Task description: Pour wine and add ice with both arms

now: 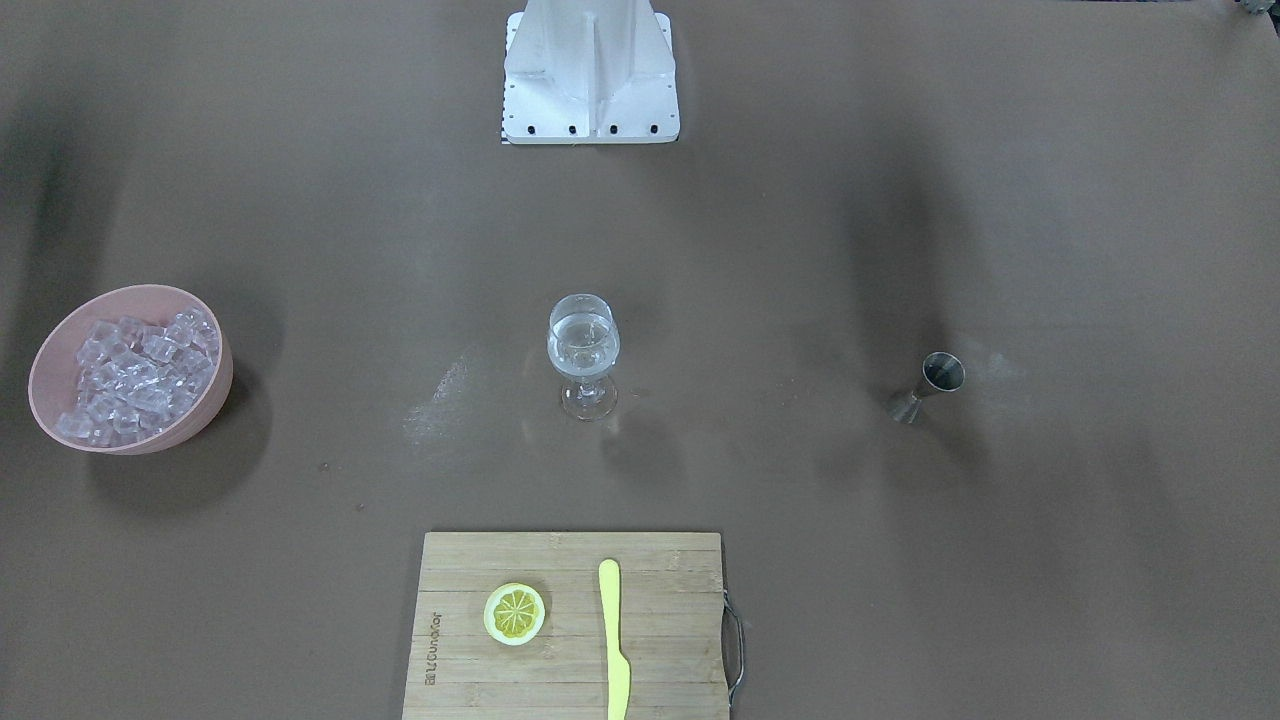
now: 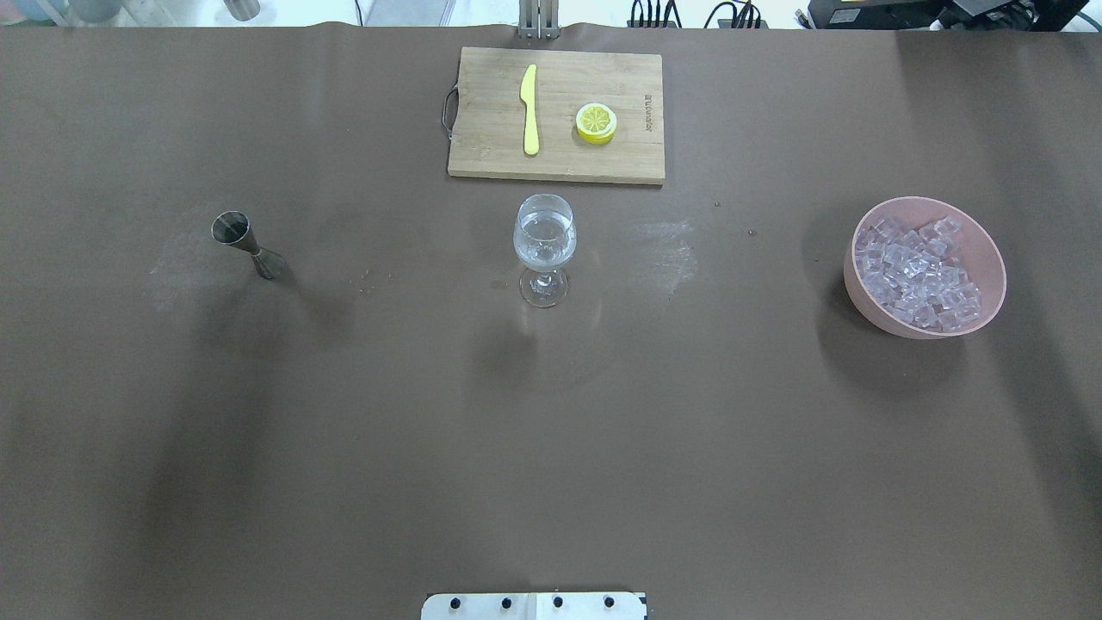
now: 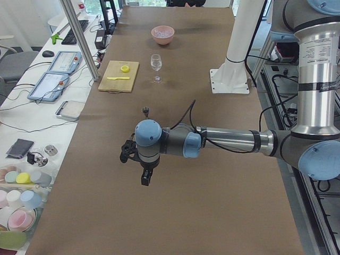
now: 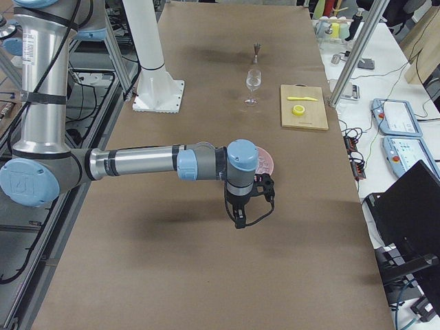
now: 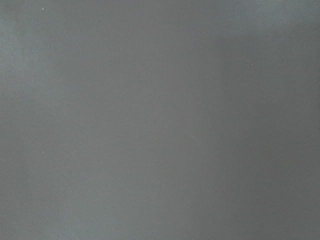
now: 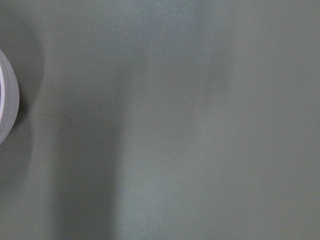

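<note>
Though on level forearms (image 3: 228,141), left gripper (image 3: 145,179) and right gripper (image 4: 239,221) vertical, tips down, state unclear.

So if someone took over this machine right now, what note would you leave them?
Left hand: above the bare table, apart from the jigger; open or shut, cannot tell.
Right hand: above the table beside the pink bowl; cannot tell either.
Ice: heaped in the bowl.
Wine glass: upright mid-table, something clear inside; liquid or ice is unclear.
Jigger: upright, neither hand on it.
Done: possibly the pour; I can't confirm.
Left: probably moving ice into the glass.
</note>
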Robot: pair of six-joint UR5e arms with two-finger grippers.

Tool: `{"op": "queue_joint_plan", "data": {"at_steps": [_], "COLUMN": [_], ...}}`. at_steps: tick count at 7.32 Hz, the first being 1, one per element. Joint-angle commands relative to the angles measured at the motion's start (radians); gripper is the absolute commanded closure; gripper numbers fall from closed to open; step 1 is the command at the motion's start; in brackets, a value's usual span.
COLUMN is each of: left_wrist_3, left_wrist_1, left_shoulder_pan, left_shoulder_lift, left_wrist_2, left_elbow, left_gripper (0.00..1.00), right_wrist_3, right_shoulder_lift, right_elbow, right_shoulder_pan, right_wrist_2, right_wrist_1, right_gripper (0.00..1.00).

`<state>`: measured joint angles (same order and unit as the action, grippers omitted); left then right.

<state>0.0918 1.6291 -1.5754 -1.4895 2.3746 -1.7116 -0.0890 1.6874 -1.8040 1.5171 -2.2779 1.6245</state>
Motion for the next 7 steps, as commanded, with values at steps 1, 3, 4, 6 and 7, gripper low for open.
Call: {"op": "queue_joint_plan", "data": {"at_steps": [1,3,4,6,7], "left_wrist_3": [-0.001,-0.001,-0.001,-0.004,-0.004], "left_wrist_1": [0.000,0.000,0.000,0.000,0.000], "left_shoulder_pan": [0.000,0.000,0.000,0.000,0.000], "left_shoulder_lift": [-0.002,-0.002,-0.002,0.000,0.000], "left_wrist_2": [0.000,0.000,0.000,0.000,0.000], "left_elbow": [0.000,0.000,0.001,0.004,0.007], "left_gripper": [0.02,0.02,0.02,0.02,0.02], "right_wrist_3": [-0.005,-0.005,-0.003,0.001,0.006], "right_shoulder_lift": [0.001,0.000,0.000,-0.035,-0.060], "right_elbow": [0.002,-0.003,-0.014,-0.015,-0.005], "right_shoulder_pan": [0.000,0.000,-0.001,-0.003,-0.005], "right_wrist_2": [0.005,0.000,0.001,0.005,0.014], "right_wrist_1": [0.000,-0.002,-0.002,0.000,0.000], "right_gripper": [0.00,0.00,0.00,0.00,0.00]}}
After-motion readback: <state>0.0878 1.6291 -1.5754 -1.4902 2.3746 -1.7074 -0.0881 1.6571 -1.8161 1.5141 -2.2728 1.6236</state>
